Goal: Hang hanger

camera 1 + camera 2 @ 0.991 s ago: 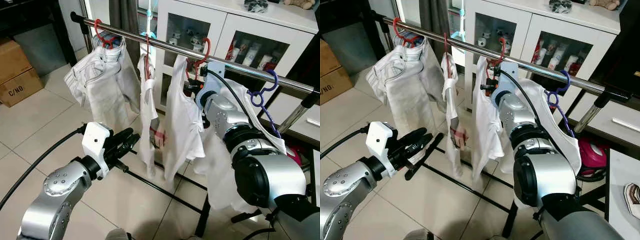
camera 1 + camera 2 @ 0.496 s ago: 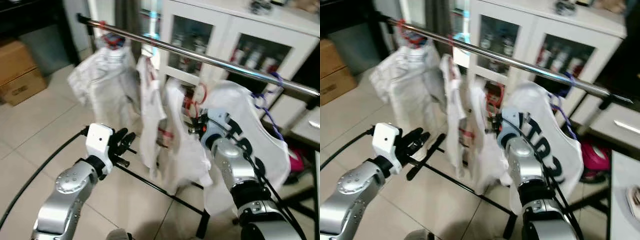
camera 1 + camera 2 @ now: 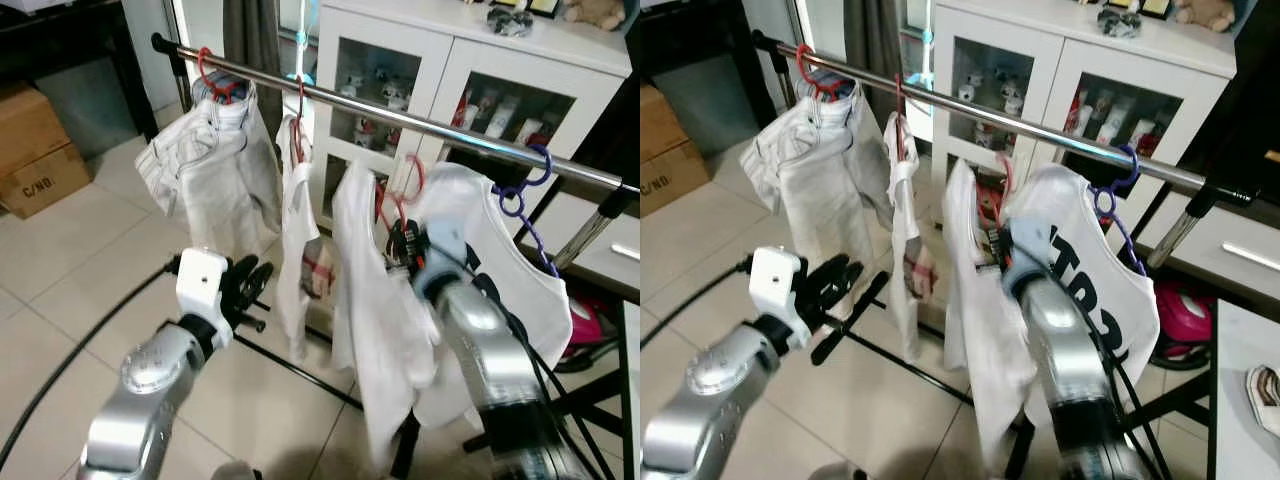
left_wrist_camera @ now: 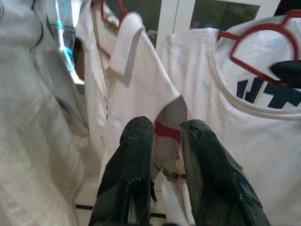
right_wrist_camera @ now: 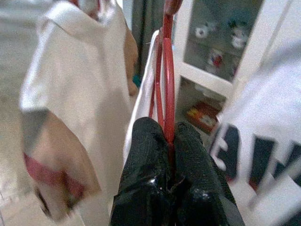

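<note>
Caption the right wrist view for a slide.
Right pincer shut on the red hanger, with white shirts hanging on either side.

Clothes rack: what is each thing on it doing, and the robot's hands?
Red hanger: off the rail, pinched by right gripper.
White shirt: draped on that hanger.
Jeans: hanging.
Printed shirt: hanging on purple hanger.
Left gripper: slightly open, empty.

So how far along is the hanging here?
Done: white shorts, a polo and the lettered tee on the purple hanger hang from the rail. In hand: right gripper clamps the red hanger carrying a white shirt; its hook sits below the rail. Left: hook it on. Left gripper idles open.
</note>
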{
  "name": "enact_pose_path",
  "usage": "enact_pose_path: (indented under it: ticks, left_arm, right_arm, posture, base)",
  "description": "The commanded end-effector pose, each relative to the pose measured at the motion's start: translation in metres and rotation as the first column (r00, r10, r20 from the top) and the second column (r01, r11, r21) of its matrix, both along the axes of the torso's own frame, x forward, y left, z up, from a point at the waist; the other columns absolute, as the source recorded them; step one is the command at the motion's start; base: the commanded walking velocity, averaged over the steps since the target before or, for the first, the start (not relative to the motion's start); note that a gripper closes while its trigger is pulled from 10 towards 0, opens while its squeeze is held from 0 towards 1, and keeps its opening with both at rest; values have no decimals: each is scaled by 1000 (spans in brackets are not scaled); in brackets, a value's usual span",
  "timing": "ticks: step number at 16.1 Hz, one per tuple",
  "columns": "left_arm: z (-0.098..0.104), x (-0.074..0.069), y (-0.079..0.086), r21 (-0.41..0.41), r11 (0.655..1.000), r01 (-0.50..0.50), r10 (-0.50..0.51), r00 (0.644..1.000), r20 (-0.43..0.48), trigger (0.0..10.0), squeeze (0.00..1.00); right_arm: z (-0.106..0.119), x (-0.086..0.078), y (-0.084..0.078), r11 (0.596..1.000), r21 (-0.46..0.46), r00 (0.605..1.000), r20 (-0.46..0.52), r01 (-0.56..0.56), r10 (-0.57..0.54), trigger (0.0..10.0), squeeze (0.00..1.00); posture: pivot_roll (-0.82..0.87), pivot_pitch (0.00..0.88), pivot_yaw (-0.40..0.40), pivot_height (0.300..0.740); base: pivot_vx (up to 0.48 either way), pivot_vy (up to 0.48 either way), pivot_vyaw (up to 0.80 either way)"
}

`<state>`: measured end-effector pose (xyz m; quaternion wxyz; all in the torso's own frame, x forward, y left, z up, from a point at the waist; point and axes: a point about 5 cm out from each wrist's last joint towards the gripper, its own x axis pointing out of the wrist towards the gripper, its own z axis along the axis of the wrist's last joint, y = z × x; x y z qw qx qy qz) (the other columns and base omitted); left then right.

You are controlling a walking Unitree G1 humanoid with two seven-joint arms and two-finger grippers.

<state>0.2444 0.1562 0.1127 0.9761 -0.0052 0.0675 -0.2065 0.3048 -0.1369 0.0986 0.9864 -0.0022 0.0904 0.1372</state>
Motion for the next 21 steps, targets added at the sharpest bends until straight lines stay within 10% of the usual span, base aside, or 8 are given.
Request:
enact_pose_path:
  ticks: [1,5,6,7,21]
  left_arm:
    - [-1,-3,-2,10,1000,-7,7,1000,1,10000,0]
    - [-6,-10,-6,6,1000,5,-5,1000,-7,10000,0]
    - [-5,-9,-7,-2,1000,7,-7,1000,-4,10000,0]
    - [-5,-8,-8,-4,1000,13,-13,1000,-3,10000,0]
    - [-4,-5,-10,-17,999,37,-37,999,3,10000,0]
  right_arm:
    - [13,-3,-9,1000,-14,999,44,21,-20,0,0]
    - [9,-24,-12,999,-14,999,2,33,-33,0,0]
    - [10,-26,-8,999,-32,1000,3,10,-10,8196,0]
    - [11,-28,-7,999,-48,1000,-2,3,-4,10000,0]
    - [10,-40,-8,1000,17,993,-120,18,-15,10000,0]
  posture:
    - [57,0,-69,740]
    - [41,0,-61,740]
    - [41,0,-61,740]
    - [30,0,-52,740]
    - [20,0,-34,740]
  base:
    - [0,0,0]
    - [0,0,0]
    - [0,0,0]
    - [0,0,0]
    - [0,172,-355]
